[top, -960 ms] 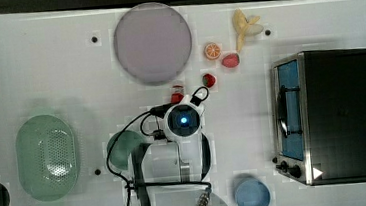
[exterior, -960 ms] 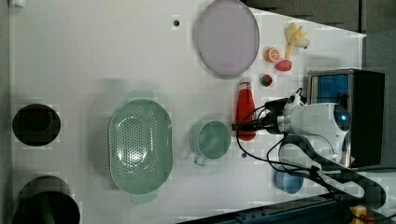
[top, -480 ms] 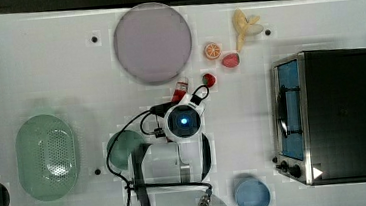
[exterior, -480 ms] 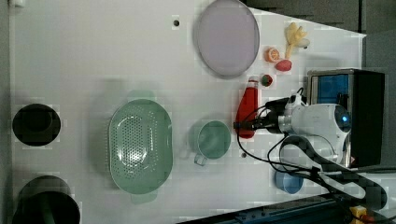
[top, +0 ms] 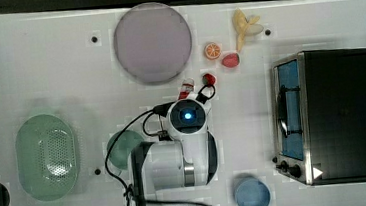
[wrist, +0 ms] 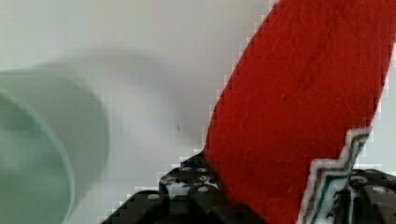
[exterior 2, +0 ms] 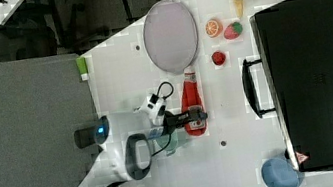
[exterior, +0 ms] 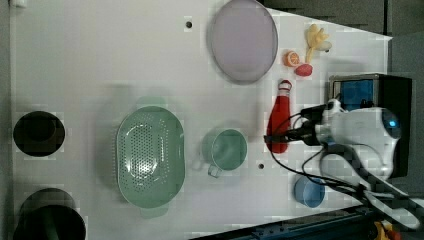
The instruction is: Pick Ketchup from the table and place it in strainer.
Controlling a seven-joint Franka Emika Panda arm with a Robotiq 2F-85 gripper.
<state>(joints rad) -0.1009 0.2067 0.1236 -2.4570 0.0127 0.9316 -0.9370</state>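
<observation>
Wrist view shows my gripper (wrist: 280, 205) clamped low on the Ketchup (wrist: 303, 107), so the top-heavy bottle could swing or slip and hit the green cup (exterior: 226, 149) before reaching the strainer (exterior: 150, 157).

Top view: arm (top: 186, 133) hides most of Ketchup (top: 187, 86), only cap shows; green cup (top: 123, 148) partly covered.

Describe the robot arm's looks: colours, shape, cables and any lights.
The arm is glossy white with rounded housings and dark grey bands at its joints. A round black cap glows with a blue light. Black cables loop alongside it. The gripper at its tip is black.
</observation>
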